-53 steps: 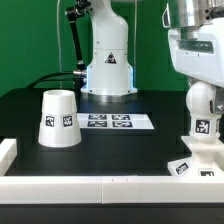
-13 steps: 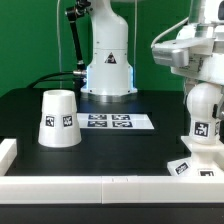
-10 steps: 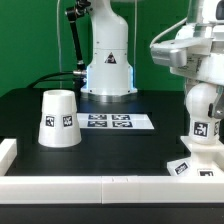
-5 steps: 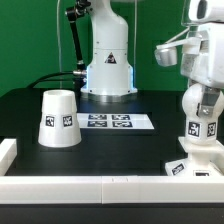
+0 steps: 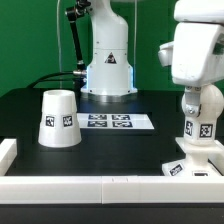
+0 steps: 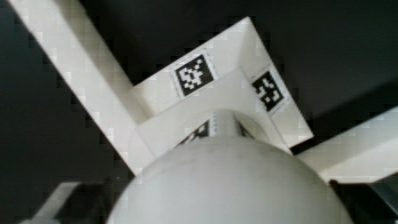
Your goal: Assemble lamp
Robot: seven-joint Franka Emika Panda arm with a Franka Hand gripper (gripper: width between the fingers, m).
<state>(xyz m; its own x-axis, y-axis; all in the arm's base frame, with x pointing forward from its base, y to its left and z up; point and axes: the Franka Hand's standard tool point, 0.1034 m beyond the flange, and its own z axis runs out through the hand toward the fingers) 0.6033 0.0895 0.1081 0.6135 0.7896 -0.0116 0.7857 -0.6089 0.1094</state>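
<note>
The white bulb [image 5: 199, 120] stands upright on the stepped square base [image 5: 187, 166] at the exterior view's right, a tag on its stem. My gripper [image 5: 200, 97] comes down from above and is shut on the bulb's ball head, with a dark finger on each side. In the wrist view the ball head [image 6: 214, 175] fills the near part, and the tagged base [image 6: 222, 82] lies beyond it. The gripper [image 6: 210, 205] itself is mostly hidden there. The cone shade [image 5: 58, 118] stands apart at the exterior view's left, on the black table.
The marker board [image 5: 107, 122] lies flat in the middle. The big white robot pedestal [image 5: 108, 62] stands at the back. A low white rail [image 5: 80, 186] runs along the front edge, with a side rail running back at the left; it also shows in the wrist view [image 6: 86, 60].
The hand has turned about its vertical axis over the bulb, and the bulb has shifted slightly to the exterior view's left. The shade and the marker board have not moved.
</note>
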